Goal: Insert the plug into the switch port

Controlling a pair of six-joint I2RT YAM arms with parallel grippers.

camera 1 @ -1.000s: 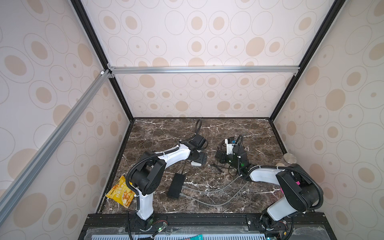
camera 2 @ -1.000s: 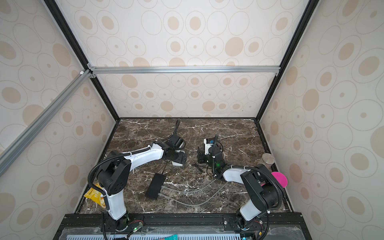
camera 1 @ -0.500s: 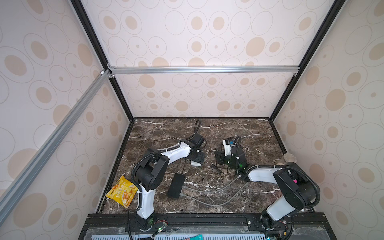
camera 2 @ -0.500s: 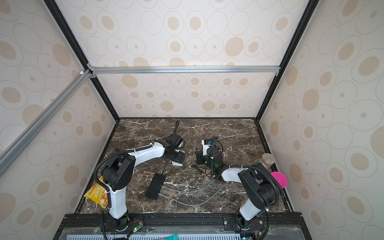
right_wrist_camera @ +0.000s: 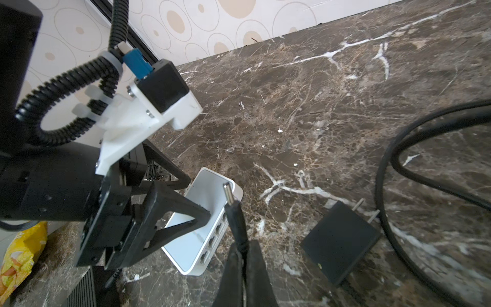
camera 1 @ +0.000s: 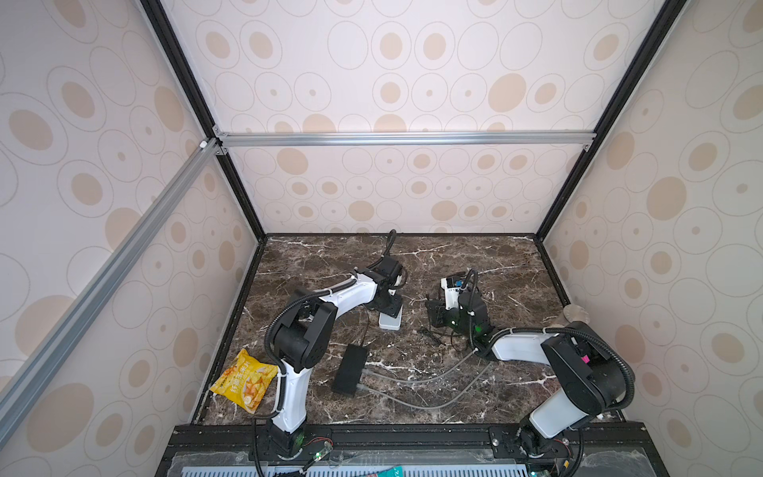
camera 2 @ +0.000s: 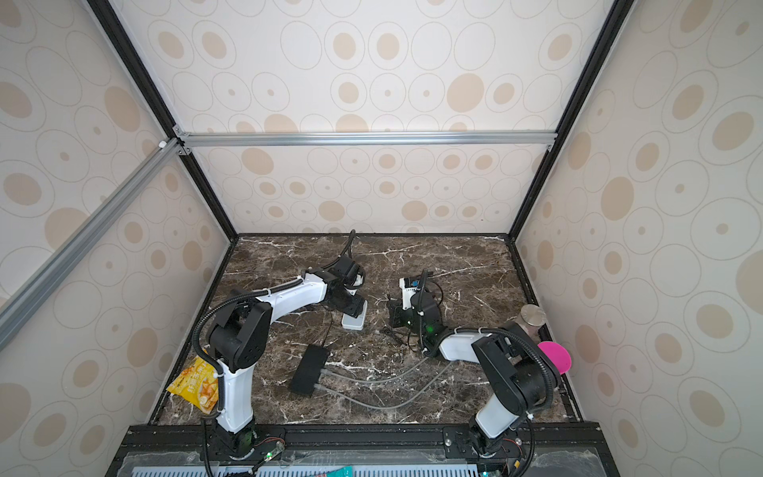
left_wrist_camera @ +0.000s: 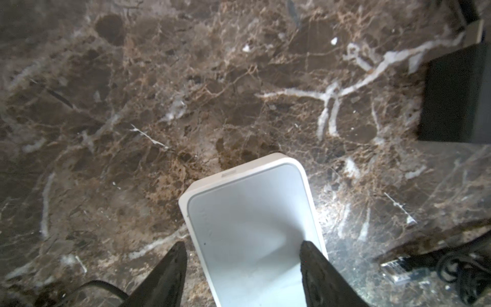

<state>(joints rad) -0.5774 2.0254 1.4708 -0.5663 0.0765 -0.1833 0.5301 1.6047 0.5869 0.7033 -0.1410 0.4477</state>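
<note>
Since 1 second ago, the right gripper (right_wrist_camera: 243,247) has edged toward the switch (left_wrist_camera: 249,202), and the left arm (camera 1: 351,293) has swung its elbow inward. The right fingers are pinched closed on the black plug (right_wrist_camera: 235,218). Its bare metal tip juts forward near the switch's row of ports (right_wrist_camera: 215,234) (no port holds it). The left gripper (left_wrist_camera: 243,244) stands spread, its 2 fingers (left_wrist_camera: 170,273) straddling the white switch, with a sliver of marble showing beside 1 finger. The switch lies flat on the marble table (camera 1: 475,256). A black adapter (right_wrist_camera: 340,249) lies near; a yellow snack bag (camera 1: 243,380) sits well apart.
</note>
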